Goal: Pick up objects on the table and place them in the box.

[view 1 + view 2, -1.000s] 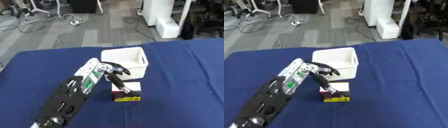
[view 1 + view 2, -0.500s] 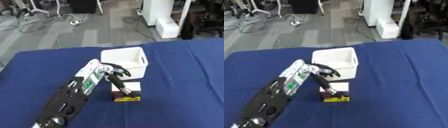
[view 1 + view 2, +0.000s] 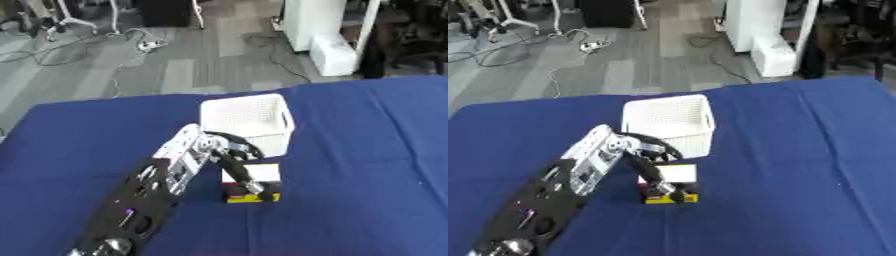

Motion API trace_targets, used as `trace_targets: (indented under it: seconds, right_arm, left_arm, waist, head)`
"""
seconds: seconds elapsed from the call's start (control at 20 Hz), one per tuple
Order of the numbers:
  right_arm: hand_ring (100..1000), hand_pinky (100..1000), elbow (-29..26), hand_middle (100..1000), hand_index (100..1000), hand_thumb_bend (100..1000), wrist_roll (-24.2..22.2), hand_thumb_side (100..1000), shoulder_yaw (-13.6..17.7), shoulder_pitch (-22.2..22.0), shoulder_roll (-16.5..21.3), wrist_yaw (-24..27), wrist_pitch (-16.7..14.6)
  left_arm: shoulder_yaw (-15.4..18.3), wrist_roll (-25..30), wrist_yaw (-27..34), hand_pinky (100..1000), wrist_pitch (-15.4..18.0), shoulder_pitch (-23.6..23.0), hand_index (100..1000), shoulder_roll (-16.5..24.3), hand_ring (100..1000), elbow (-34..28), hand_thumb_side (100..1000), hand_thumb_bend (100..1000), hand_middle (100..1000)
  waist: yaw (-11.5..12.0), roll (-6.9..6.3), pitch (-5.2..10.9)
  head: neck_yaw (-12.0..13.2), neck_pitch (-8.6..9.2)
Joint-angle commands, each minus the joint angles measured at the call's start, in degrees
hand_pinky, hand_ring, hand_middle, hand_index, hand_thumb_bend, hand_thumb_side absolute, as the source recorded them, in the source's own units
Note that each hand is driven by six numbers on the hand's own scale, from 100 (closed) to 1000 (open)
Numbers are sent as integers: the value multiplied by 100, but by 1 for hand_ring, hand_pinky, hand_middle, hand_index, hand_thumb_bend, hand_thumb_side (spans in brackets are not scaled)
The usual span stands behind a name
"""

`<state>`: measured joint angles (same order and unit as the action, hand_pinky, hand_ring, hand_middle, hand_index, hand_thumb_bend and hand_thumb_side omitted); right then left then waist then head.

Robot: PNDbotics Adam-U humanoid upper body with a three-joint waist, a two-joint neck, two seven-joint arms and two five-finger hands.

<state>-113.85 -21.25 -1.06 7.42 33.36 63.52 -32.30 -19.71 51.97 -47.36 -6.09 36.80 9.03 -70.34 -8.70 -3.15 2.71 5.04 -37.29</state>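
Small flat box with white top, dark sides and yellow front edge (image 3: 252,183), lying on blue-covered tabletop (image 3: 367,165), just in front of white perforated plastic basket (image 3: 245,120). Left hand (image 3: 234,162), black with silver joints, reaching in from lower left, over the small box's top. Thumb (image 3: 658,181) extended over the white top toward the yellow edge, other fingers by the basket on the far side of the box, straight rather than curled, not closed around it. Right hand nowhere visible.
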Motion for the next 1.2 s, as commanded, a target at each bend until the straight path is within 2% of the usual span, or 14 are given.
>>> trace_targets:
  seconds: [0.05,0.8,1.0,1.2]
  right_arm:
    - [455,297,-75,449,535,100,-2,1000,41,87,163,30,14]
    - [455,297,-75,449,534,100,-2,1000,44,111,165,53,24]
    - [455,297,-75,449,534,100,-2,1000,42,117,162,55,28]
    - [455,297,-75,449,534,100,2,1000,41,123,159,57,36]
  left_arm:
    - [-9,-1,50,904,31,58,1000,26,975,-25,656,686,1000]
    - [8,-1,54,899,46,-17,1000,-26,972,89,660,667,1000]
    - [30,-1,31,899,43,-25,1000,-35,971,132,636,643,1000]
    - [38,-1,-120,912,82,15,1000,-26,980,189,600,496,1000]
  waist:
    - [-5,21,34]
    - [-13,19,25]
    - [-19,19,23]
    - [-22,17,24]
  head:
    - [-39,24]
    - [-63,36]
    - [-64,35]
    - [-60,32]
